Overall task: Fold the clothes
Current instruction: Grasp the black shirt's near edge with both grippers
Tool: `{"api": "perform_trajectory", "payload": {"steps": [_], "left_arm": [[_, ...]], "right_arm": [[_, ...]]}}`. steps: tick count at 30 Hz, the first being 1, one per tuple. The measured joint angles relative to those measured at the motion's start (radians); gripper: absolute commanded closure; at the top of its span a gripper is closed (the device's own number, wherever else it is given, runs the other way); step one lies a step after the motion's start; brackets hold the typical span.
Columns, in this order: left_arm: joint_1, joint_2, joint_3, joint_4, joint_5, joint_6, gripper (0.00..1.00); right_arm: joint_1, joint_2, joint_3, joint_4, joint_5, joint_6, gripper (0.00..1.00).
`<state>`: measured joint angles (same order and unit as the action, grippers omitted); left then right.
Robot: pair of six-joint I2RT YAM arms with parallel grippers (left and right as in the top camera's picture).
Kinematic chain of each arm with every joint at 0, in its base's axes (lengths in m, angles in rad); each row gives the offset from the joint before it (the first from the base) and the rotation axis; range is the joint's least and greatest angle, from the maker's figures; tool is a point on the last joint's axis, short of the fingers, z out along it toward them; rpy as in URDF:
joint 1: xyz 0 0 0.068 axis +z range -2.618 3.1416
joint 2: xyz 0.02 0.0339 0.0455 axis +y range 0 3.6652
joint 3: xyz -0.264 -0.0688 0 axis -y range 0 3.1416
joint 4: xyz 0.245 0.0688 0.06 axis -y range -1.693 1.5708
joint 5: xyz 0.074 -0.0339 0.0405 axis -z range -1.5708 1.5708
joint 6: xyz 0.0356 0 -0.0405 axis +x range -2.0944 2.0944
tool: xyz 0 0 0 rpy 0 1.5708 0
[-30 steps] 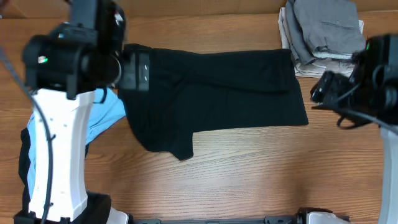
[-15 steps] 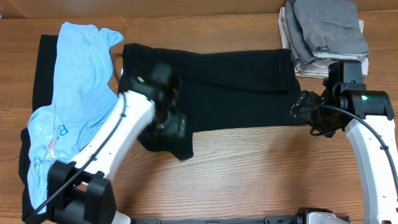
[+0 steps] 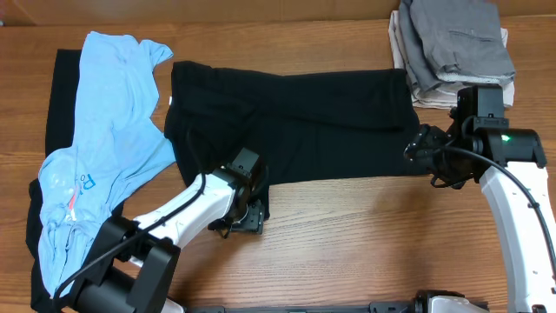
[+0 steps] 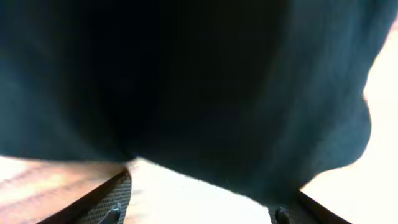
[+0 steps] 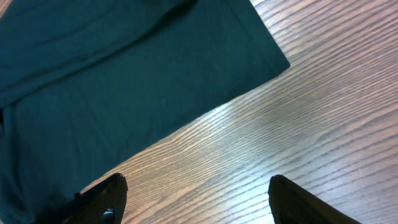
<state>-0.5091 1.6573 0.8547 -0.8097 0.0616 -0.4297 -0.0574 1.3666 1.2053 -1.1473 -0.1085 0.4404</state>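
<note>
Left tool [image 4: 202, 210]: at the near hem of the black garment [image 3: 304, 130], by the sleeve that juts toward the robot. Its jaws stand wide apart with the cloth edge just ahead of the tips, and no pinch is visible.

Judgement: the step in hand is taking this sleeve to fold it inward. Catch one layer at the hem, close firmly, and lift low so the body does not drag.

Right tool [image 5: 196, 202]: just off the garment's right corner, over bare worktop [image 3: 365, 252], jaws apart and empty.

The light blue T-shirt [image 3: 113, 130] lies just beside the garment's left edge. A folded grey stack [image 3: 452, 43] sits beyond its far right corner.
</note>
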Motion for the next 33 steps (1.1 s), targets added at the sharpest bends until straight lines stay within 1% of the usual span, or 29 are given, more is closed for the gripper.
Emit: {"api": "perform_trajectory", "payload": {"steps": [4, 8, 14, 16, 18, 20, 22, 23, 25, 28, 31, 33], "left_arm": [[0.0, -0.004, -0.003, 0.063, -0.041, -0.048, 0.26], [0.0, -0.004, -0.005, 0.082, -0.073, -0.067, 0.25], [0.0, -0.004, -0.006, 0.119, -0.133, -0.071, 0.31], [0.0, -0.004, 0.002, 0.111, -0.157, -0.069, 0.39], [0.0, -0.004, 0.019, 0.084, -0.175, -0.062, 0.52], [0.001, -0.004, 0.054, 0.062, -0.187, -0.055, 0.71], [0.001, -0.004, 0.089, 0.051, -0.196, -0.05, 0.93], [0.001, -0.004, 0.101, 0.047, -0.199, -0.048, 0.96], [0.001, -0.004, 0.113, 0.035, -0.206, -0.045, 0.96], [0.001, -0.004, 0.116, -0.011, -0.209, -0.043, 0.96], [0.001, -0.003, 0.143, -0.11, -0.209, -0.042, 0.96], [0.001, -0.003, 0.181, -0.174, -0.209, -0.039, 0.96]], "right_arm": [[0.0, 0.022, -0.005, 0.006, 0.0, 0.0, 0.24], [0.0, 0.055, -0.007, 0.011, 0.0, 0.0, 0.24], [0.0, 0.071, -0.011, 0.045, 0.0, 0.0, 0.24], [0.0, 0.071, -0.011, 0.054, 0.0, 0.0, 0.24], [0.0, 0.071, -0.011, 0.056, 0.0, 0.0, 0.24], [0.0, 0.073, -0.011, 0.058, 0.0, 0.0, 0.24], [0.0, 0.078, -0.011, 0.059, 0.0, 0.0, 0.25], [0.0, 0.081, -0.011, 0.06, 0.001, 0.0, 0.25], [0.0, 0.09, -0.011, 0.065, 0.002, 0.0, 0.28], [0.0, 0.114, -0.011, 0.074, 0.01, 0.001, 0.3], [0.0, 0.15, -0.011, 0.087, 0.019, 0.001, 0.31], [0.0, 0.177, -0.011, 0.102, 0.021, 0.0, 0.33]]}}
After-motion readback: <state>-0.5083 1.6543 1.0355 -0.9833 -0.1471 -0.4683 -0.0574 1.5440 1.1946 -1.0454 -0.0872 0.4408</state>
